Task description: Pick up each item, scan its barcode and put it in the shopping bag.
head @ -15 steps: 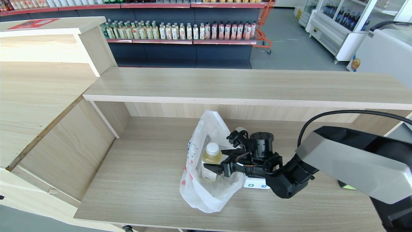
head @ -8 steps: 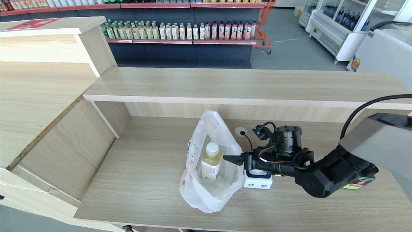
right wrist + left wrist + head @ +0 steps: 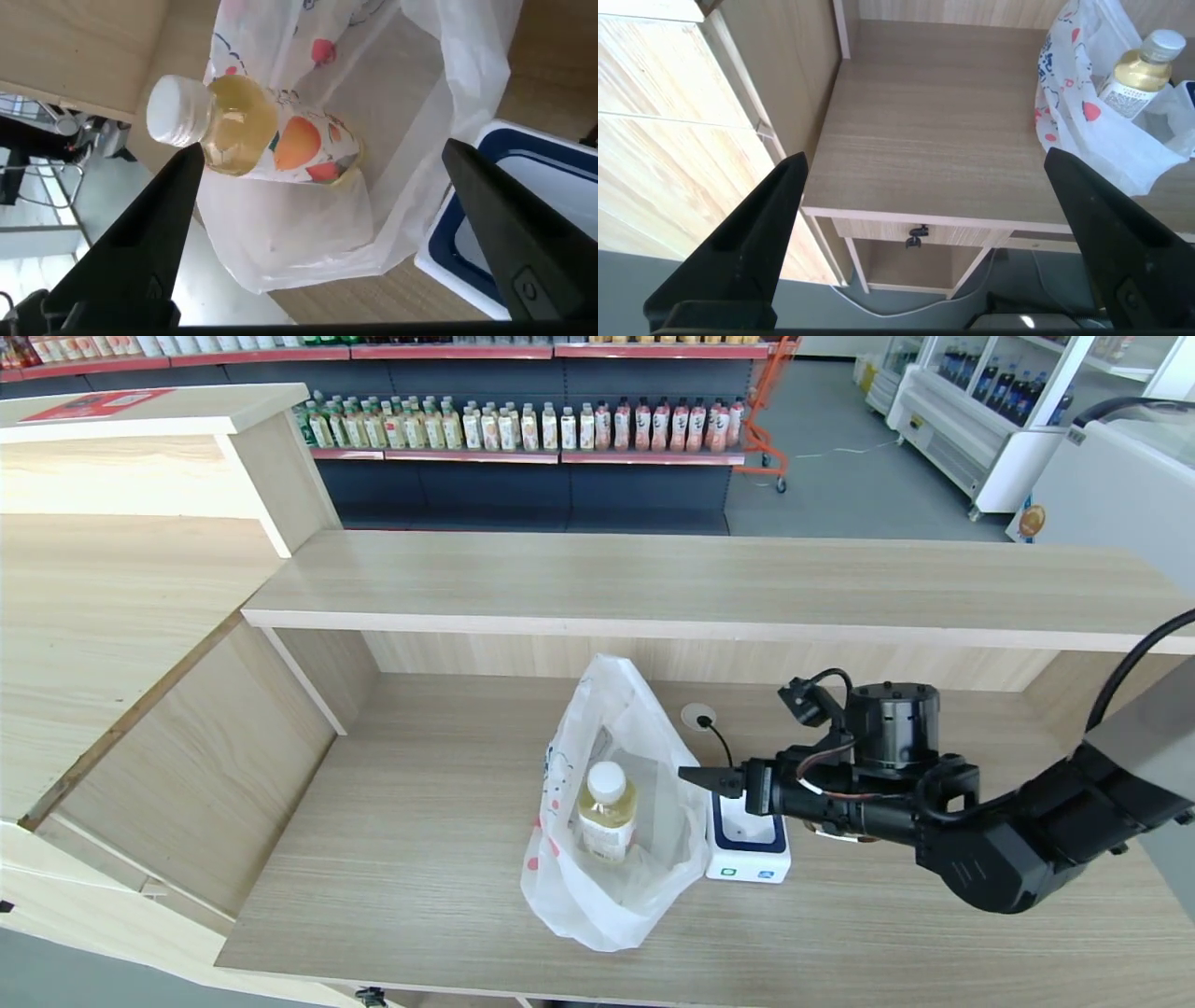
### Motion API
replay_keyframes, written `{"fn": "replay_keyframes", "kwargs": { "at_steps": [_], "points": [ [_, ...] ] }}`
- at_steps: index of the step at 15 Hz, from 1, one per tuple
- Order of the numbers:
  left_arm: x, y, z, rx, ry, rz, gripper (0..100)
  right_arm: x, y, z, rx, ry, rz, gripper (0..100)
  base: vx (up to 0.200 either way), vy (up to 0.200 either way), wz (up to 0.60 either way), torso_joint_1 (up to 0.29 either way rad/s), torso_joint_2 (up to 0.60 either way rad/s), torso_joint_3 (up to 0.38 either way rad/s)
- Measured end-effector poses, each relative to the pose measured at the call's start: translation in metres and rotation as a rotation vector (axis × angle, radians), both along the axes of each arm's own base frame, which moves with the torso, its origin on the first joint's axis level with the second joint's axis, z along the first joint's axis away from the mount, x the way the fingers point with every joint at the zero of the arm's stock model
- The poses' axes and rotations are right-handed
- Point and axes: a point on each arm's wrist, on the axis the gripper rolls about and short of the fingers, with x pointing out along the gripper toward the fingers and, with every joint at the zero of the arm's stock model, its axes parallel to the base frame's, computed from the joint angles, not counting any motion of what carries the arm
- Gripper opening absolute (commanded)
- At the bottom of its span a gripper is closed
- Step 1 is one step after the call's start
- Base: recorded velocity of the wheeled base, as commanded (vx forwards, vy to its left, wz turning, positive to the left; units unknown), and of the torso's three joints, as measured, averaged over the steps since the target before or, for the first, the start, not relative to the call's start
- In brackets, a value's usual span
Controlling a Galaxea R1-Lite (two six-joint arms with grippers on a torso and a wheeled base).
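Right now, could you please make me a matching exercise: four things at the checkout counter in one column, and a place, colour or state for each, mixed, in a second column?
Column one
1. bottle
2. shopping bag
3. scanner
4. right gripper

Column two
a. fingers open, holding nothing
b. white plastic with red spots, standing on the counter
c. white and blue box beside the bag
d. inside the bag, white cap up

Pairs: 1-d, 2-b, 3-c, 4-a

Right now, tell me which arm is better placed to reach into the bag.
Right. The right gripper, open, sits just beside the bag, above the scanner, facing the bottle inside. The left gripper, also open, hangs near the counter's front edge, with bare counter between it and the bag.
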Motion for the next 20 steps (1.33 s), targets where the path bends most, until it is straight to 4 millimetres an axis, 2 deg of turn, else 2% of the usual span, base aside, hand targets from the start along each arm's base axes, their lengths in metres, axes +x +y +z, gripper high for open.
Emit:
{"fn": "replay_keyframes", "kwargs": {
  "at_steps": [3,6,8,11,15,18,20],
  "points": [
    [0.0,0.0,0.0,0.0,0.0,0.0,100,-0.03,-0.046,0.015,-0.059,0.088,-0.115,100,0.0,0.0,0.0,0.0,0.0,0.0],
    [0.0,0.0,0.0,0.0,0.0,0.0,100,-0.068,-0.096,0.038,-0.203,0.153,-0.326,100,0.0,0.0,0.0,0.0,0.0,0.0],
    [0.0,0.0,0.0,0.0,0.0,0.0,100,-0.095,-0.116,0.059,-0.248,0.137,-0.447,100,0.0,0.0,0.0,0.0,0.0,0.0],
    [0.0,0.0,0.0,0.0,0.0,0.0,100,-0.14,-0.129,0.078,-0.244,0.096,-0.515,100,0.0,0.0,0.0,0.0,0.0,0.0],
    [0.0,0.0,0.0,0.0,0.0,0.0,100,-0.19,-0.134,0.081,-0.234,0.152,-0.547,100,0.0,0.0,0.0,0.0,0.0,0.0],
    [0.0,0.0,0.0,-0.001,0.0,0.0,100,-0.208,-0.136,0.086,-0.219,0.128,-0.577,100,0.0,0.0,0.0,0.0,0.0,0.0],
    [0.0,0.0,0.0,-0.001,0.0,0.0,100,-0.213,-0.138,0.089,-0.212,0.105,-0.597,100,-0.1,0.0,0.0,0.001,0.0,0.001]
  ]
}}
